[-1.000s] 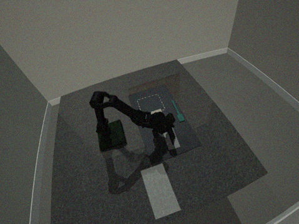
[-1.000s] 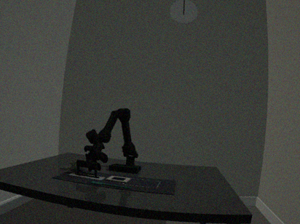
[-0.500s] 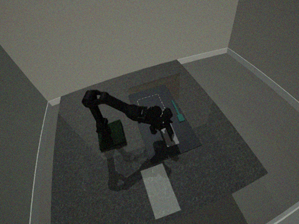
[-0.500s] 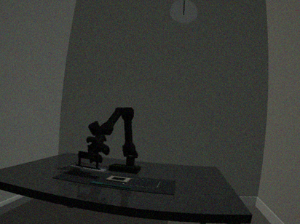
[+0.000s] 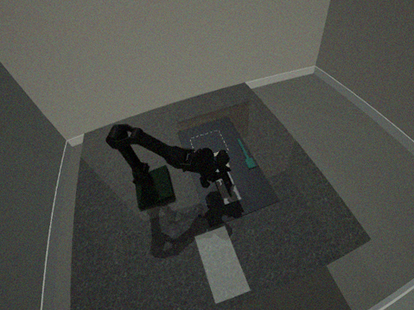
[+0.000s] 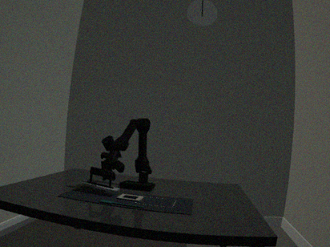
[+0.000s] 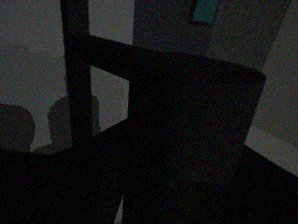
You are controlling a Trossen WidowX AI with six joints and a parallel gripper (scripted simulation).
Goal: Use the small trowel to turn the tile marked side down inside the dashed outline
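Note:
My gripper (image 5: 225,180) (image 6: 102,172) is shut on the black raised handle of the trowel (image 7: 190,100). The trowel's pale flat blade (image 5: 236,190) is under the handle and seems just above the near end of the dark mat (image 5: 258,189) (image 6: 170,205). The tile (image 6: 137,198) lies on the mat with its dark marked side up, between the trowel and the dashed outline (image 5: 205,134). In the top view the arm covers most of the tile. The outline has nothing inside it. The blade's exact height is too dark to tell.
A teal spatula-like tool (image 5: 250,162) (image 7: 205,10) lies along the mat's right side in the top view. A pale rectangle (image 5: 222,263) lies on the table nearer that camera. The arm's base (image 5: 165,185) stands left of the mat.

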